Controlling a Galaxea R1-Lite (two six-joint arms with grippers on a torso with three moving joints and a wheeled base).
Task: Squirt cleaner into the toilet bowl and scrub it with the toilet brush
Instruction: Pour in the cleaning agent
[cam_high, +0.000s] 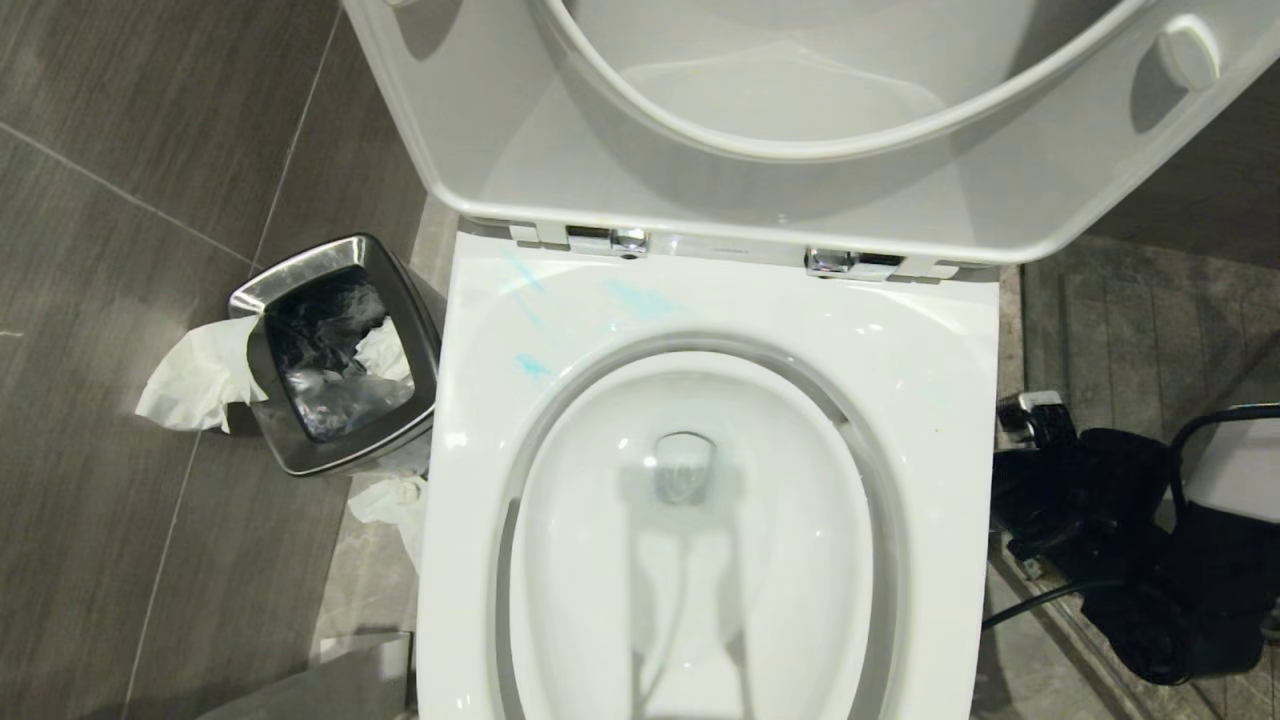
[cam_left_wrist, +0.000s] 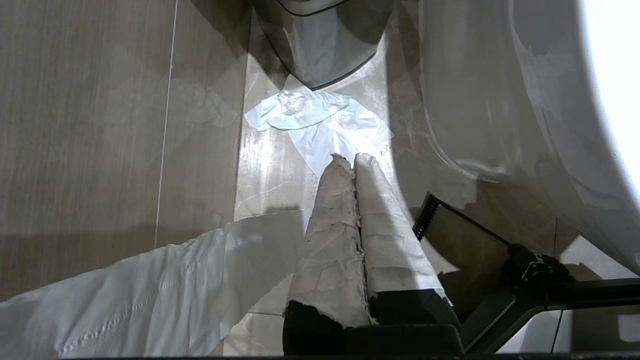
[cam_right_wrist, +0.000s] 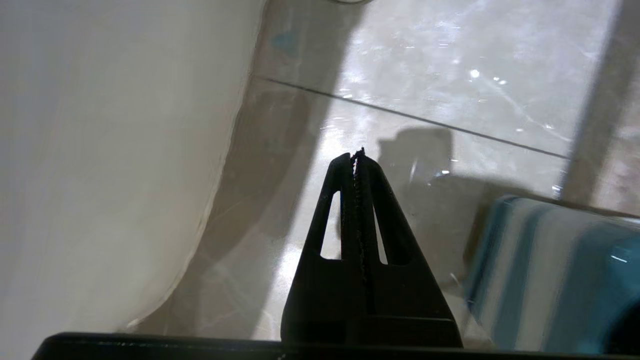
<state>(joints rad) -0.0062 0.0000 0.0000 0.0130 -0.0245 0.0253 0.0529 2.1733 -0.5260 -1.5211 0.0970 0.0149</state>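
Toilet bowl (cam_high: 690, 560) open beneath the head camera, seat and lid raised, pale blue cleaner smears (cam_high: 640, 298) on its rim near the hinges; no toilet brush appears in any view. Left gripper (cam_left_wrist: 354, 158), paper-wrapped, and right gripper (cam_right_wrist: 356, 155) both hang closed and empty just above the floor beside the bowl. Risk: the low right gripper may strike the blue striped object (cam_right_wrist: 555, 275) nearby, and the brush must yet be found; count: one bowl, one steel bin (cam_high: 335, 355), two grippers, several loose tissues (cam_left_wrist: 320, 122).
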